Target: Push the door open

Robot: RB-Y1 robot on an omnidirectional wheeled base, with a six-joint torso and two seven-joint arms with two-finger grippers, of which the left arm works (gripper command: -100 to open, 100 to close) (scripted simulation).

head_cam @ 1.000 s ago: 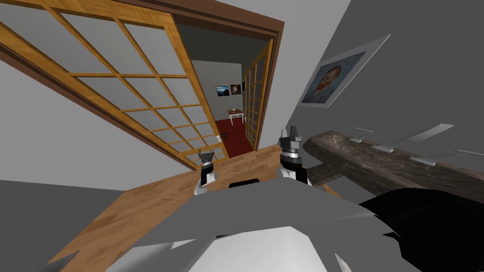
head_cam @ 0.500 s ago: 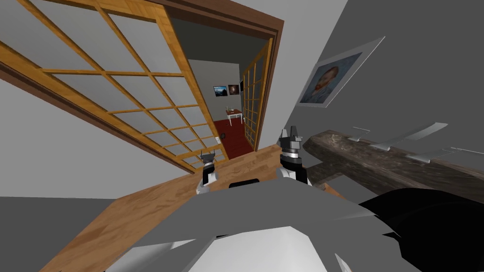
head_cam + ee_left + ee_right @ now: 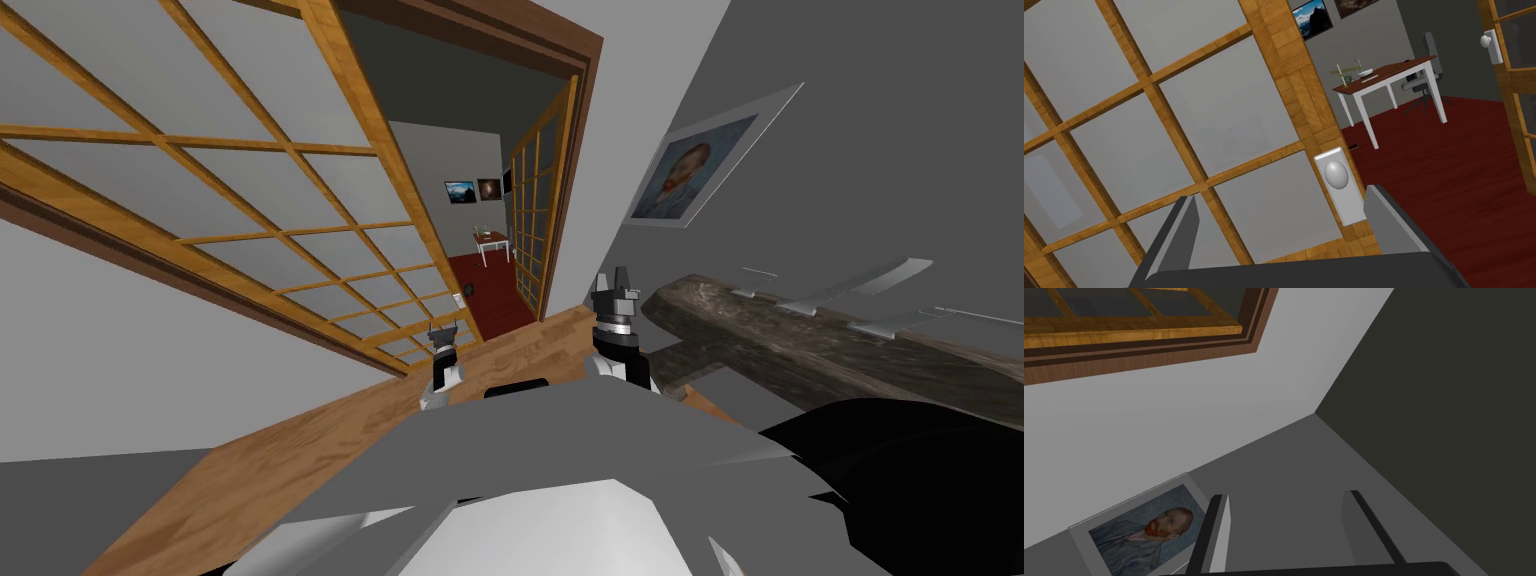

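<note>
A double door of wooden lattice with grey panes stands ahead. Its left leaf (image 3: 250, 200) is partly open and slants away beside my left gripper (image 3: 443, 335). The right leaf (image 3: 535, 200) is swung inward. In the left wrist view my left gripper (image 3: 1281, 197) is open, close in front of the left leaf (image 3: 1174, 125). A grey oval knob (image 3: 1336, 175) on a white plate sits by the leaf's free edge, just inside one finger (image 3: 1384, 215). My right gripper (image 3: 615, 285) is raised near the right door jamb, and it is open (image 3: 1285, 495).
A dark rough wooden bench (image 3: 800, 340) with grey flat pieces lies close on my right. A portrait (image 3: 690, 165) hangs above it. Beyond the doorway are a red floor (image 3: 1449, 175), a white-legged table (image 3: 1389, 80) and an office chair (image 3: 1424, 75). Light wood floor (image 3: 300, 450) lies underfoot.
The left leaf looms a little larger and the gap to the room beyond has widened. My left gripper has shifted slightly towards the leaf's free edge. The right arm holds still.
</note>
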